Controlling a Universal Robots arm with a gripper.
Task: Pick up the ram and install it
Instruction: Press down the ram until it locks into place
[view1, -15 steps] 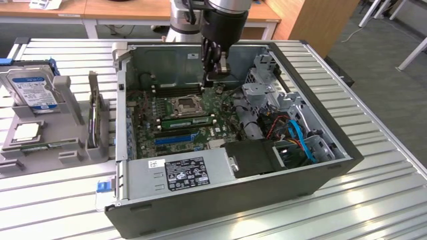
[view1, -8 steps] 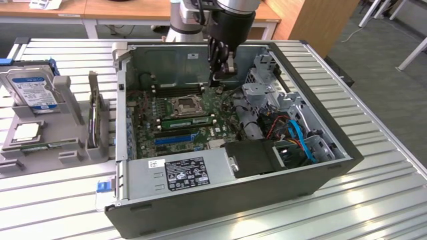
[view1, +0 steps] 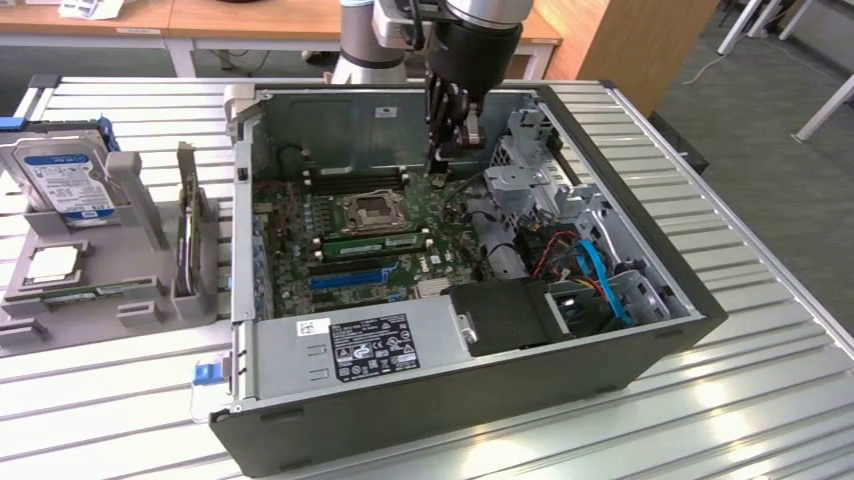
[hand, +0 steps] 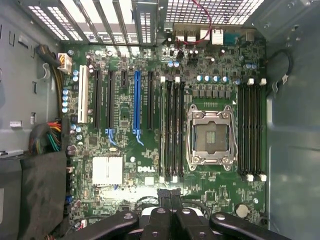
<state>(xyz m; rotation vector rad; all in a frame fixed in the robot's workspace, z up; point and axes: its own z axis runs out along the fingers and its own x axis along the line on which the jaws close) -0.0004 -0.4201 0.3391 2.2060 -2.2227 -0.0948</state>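
Observation:
A long green ram stick (view1: 375, 243) stands in a motherboard slot beside the open processor socket (view1: 370, 210) inside the PC case. Another narrow green board (view1: 96, 292) lies in the grey holder (view1: 134, 215) at the exterior view's left. My gripper (view1: 450, 160) hangs inside the case near its back wall, above the motherboard and apart from both green boards. In the wrist view its black fingers (hand: 170, 199) are pressed together, shut with nothing between them, over the board's edge. The socket (hand: 210, 135) and the black memory slots (hand: 173, 130) lie below.
The open case (view1: 667, 290) has a power supply (view1: 360, 345) at its front and drive cages with blue cables (view1: 601, 280) on the exterior view's right. A hard drive (view1: 60, 180), a square silver chip (view1: 54, 263) and an upright card (view1: 190, 225) sit in the holder.

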